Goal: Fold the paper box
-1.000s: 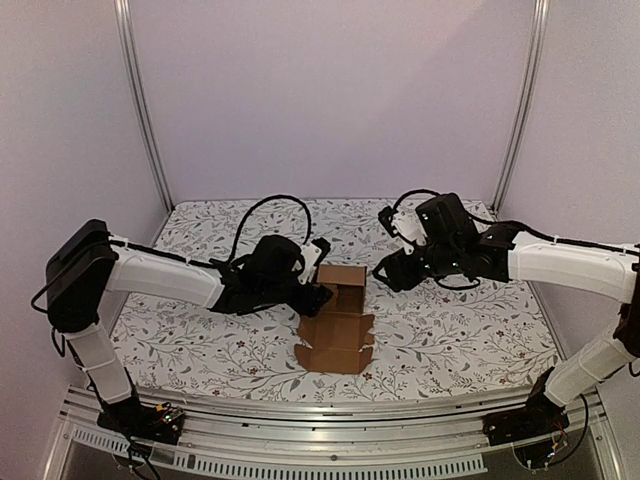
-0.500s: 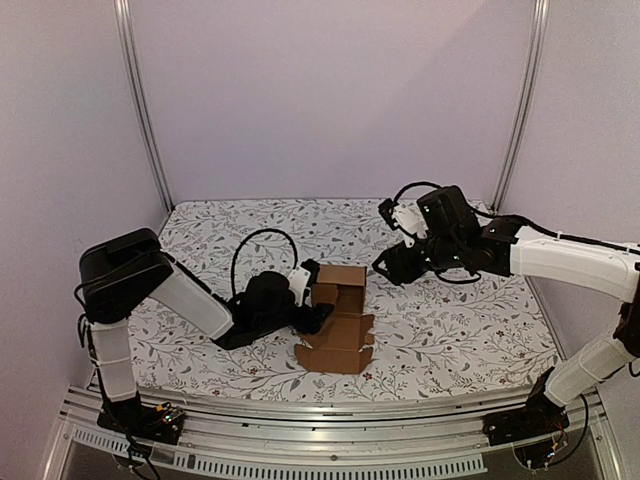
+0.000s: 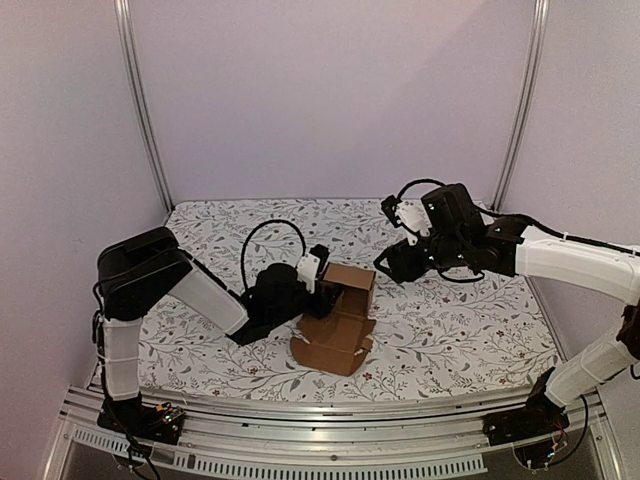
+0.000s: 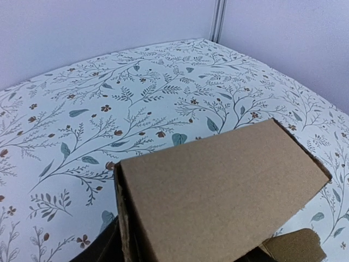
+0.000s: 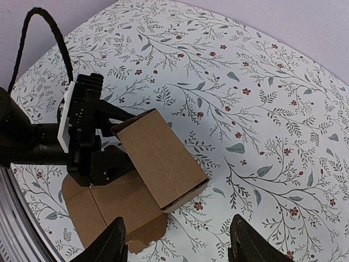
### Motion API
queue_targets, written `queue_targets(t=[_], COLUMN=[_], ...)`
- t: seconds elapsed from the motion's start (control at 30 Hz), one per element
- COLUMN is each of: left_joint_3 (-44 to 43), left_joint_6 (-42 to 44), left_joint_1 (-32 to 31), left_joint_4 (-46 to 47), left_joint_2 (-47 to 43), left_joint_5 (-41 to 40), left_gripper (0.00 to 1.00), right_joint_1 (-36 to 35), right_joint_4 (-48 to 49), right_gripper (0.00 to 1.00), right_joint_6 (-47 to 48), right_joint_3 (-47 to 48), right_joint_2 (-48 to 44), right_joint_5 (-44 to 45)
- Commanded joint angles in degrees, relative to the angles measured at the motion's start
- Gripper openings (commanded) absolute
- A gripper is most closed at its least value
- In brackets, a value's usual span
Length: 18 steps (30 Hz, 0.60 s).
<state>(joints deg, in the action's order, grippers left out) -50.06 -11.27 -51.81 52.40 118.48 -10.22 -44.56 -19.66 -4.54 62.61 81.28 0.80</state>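
White-shelled arms (image 3: 205, 295) with black joints — black cables (image 3: 272, 223) looped at wrists.

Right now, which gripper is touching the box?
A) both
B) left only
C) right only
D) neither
B: the left gripper is closing on the near-side wall of the paper box, while the right gripper hangs open with a clear gap between it and the box.

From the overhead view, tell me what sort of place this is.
Likely a robot lab cell: plain walls with aluminium posts, two arms on a rail, a floral-covered table holding a paper box.
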Motion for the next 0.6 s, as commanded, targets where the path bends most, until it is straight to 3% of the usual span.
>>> queue_targets(t=[0.0, 0.13, 0.33, 0.4, 0.57], left_joint_3=[-1.0, -1.0, -1.1, -1.4, -0.6], left_joint_6=[2.2, 3.0, 4.4, 4.9, 6.0], left_joint_1=[0.8, 0.8, 0.9, 0.9, 0.9], left_joint_4=[-0.2, -1.1, -2.3, -3.2, -3.2], left_joint_2=[1.5, 1.4, 0.8, 0.4, -0.3], left_joint_5=[-0.5, -0.1, 2.0, 3.4, 5.3], left_gripper=[0.51, 0.32, 0.14, 0.03, 0.00], right_joint_1=[0.3, 0.4, 0.3, 0.3, 0.3], right_joint_4=[-0.9, -0.8, -0.8, -0.8, -0.2], right_gripper=[0.63, 0.63, 0.63, 0.63, 0.63], right_joint_6=[-0.5, -0.6, -1.0, -1.2, -1.8], right_joint_3=[-0.6, -0.5, 0.4, 1.0, 2.1], right_joint_2=[-1.2, -1.1, -0.4, 0.1, 1.3], right_joint_5=[-0.2, -0.2, -2.2, -2.7, -4.7])
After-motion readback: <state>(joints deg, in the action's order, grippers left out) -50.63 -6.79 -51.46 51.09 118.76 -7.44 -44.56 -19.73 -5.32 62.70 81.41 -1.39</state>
